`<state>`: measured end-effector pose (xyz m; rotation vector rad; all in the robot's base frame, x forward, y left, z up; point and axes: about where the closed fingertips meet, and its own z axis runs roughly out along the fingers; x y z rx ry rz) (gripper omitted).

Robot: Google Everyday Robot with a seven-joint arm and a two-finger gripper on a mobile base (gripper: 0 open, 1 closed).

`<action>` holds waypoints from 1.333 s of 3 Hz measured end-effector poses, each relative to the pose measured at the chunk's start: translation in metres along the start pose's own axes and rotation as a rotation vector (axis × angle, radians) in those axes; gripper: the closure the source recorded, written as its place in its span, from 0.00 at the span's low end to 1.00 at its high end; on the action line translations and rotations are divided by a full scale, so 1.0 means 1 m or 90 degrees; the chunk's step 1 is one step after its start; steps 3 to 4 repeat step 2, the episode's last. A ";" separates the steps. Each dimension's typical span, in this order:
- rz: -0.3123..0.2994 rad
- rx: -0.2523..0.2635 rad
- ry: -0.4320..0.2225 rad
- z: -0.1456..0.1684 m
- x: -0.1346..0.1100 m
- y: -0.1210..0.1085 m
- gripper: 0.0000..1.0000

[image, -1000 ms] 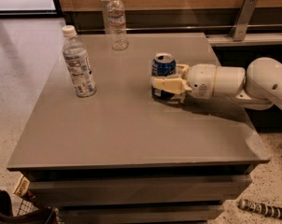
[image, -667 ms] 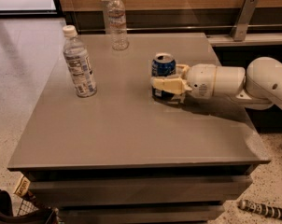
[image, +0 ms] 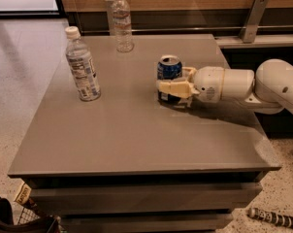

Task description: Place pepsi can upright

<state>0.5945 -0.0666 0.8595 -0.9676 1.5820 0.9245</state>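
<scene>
The pepsi can is dark blue with a silver top. It stands upright on the grey table, right of the middle. My gripper reaches in from the right on a white arm. Its cream fingers are opening around the can's lower half, one in front and one behind. The can's base rests on the tabletop.
Two clear water bottles with white caps stand upright: one at the left, one at the back. A wooden wall with a metal bracket runs behind the table. A basket and a small striped object lie on the floor.
</scene>
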 end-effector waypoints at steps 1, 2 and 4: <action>0.000 0.000 0.000 0.000 0.000 0.000 0.33; -0.001 -0.003 0.000 0.002 0.000 0.001 0.10; -0.001 -0.003 0.000 0.002 0.000 0.001 0.10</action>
